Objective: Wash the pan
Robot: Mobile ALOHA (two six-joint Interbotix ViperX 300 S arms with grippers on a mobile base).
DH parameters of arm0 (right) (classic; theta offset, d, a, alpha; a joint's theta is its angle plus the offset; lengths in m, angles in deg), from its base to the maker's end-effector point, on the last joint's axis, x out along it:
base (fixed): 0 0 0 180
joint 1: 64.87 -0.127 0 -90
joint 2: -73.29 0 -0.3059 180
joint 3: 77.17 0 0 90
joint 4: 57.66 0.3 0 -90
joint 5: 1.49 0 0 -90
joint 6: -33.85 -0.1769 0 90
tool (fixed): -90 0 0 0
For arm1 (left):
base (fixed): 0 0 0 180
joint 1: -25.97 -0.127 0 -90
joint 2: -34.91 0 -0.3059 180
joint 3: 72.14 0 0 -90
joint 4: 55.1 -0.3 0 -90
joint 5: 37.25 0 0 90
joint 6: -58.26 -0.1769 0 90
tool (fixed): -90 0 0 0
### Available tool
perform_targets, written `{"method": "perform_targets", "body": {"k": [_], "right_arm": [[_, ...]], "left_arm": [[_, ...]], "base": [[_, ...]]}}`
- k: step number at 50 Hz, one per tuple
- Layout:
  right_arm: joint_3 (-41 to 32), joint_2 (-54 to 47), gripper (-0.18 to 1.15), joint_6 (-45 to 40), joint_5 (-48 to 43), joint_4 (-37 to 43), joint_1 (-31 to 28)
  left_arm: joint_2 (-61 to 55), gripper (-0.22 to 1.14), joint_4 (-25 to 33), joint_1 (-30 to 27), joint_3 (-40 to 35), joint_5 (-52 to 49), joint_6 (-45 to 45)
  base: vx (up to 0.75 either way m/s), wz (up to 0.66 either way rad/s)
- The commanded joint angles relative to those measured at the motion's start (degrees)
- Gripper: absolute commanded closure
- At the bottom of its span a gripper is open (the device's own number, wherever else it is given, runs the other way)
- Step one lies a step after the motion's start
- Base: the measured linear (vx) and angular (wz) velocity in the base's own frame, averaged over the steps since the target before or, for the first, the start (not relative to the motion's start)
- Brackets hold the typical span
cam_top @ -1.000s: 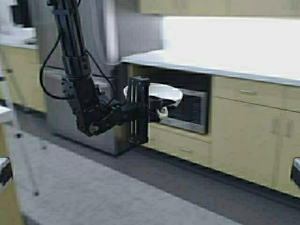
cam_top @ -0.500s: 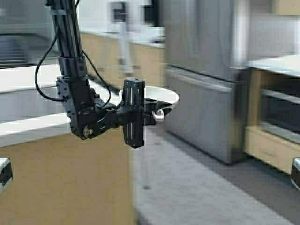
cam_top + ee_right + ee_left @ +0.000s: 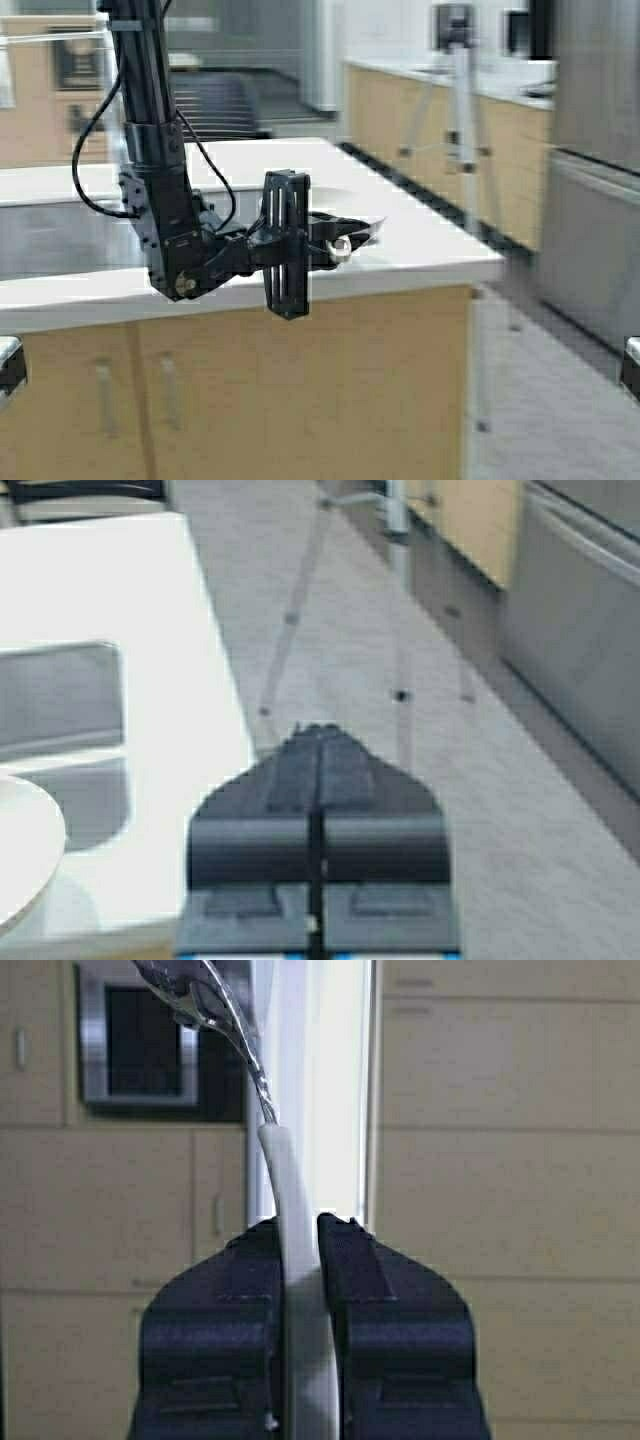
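Observation:
My left gripper (image 3: 322, 243) is shut on the short pale handle (image 3: 297, 1250) of the cream pan (image 3: 358, 222) and holds it level in the air, over the near part of the white island counter (image 3: 430, 250). In the left wrist view the pan (image 3: 320, 1080) shows edge-on past the jaws, with a shiny bracket (image 3: 215, 1010) where the handle joins it. My right gripper (image 3: 318, 732) is shut and empty, up higher on the right. The pan's rim also shows in the right wrist view (image 3: 25, 855).
A grey sink basin (image 3: 60, 235) is set into the island to the left of the pan; it also shows in the right wrist view (image 3: 60, 695). A tripod (image 3: 455, 110) stands in the aisle to the right. A steel appliance (image 3: 590, 200) lines the right side.
The robot has turned left: the view swept from the microwave and fridge round to the island with the sink. The left gripper kept hold of the pan throughout.

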Motion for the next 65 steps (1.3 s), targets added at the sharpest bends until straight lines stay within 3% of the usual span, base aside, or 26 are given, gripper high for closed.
{"method": "perform_targets", "body": {"k": [1, 9, 21, 34, 40, 49, 65], "right_arm": [[-0.62, 0.09, 0.92, -0.09, -0.62, 0.00, -0.09], [-0.70, 0.00, 0.92, -0.09, -0.62, 0.00, 0.00], [-0.18, -0.09, 0.92, -0.18, -0.97, 0.26, -0.09], [0.44, 1.41, 0.92, -0.18, -0.88, 0.62, 0.00], [0.44, 1.67, 0.92, -0.18, -0.79, 1.14, 0.00], [0.18, 1.58, 0.91, -0.26, -0.79, 1.23, 0.00], [0.09, -0.09, 0.92, -0.09, -1.05, 1.23, -0.09]], "left_arm": [[4.92, 0.89, -0.44, -1.05, 1.67, 1.05, -0.18], [6.33, 0.89, -1.05, -3.16, 3.60, 1.05, -0.18], [6.24, 0.89, -7.12, -8.35, 3.52, 1.05, 1.41], [4.66, 0.89, -15.91, -13.97, -5.01, -6.86, 6.15], [3.87, 0.89, -20.04, -14.41, -10.46, -11.69, 8.79], [2.20, 0.89, -20.30, -14.41, -14.85, -13.36, 11.78], [5.19, 0.89, -24.26, -14.33, -10.55, -10.72, 13.54]], "base": [[0.15, 0.54], [0.15, 0.54], [0.16, 0.43], [0.16, 0.36], [0.17, 0.37], [0.16, 0.26], [0.16, 0.09]]}}
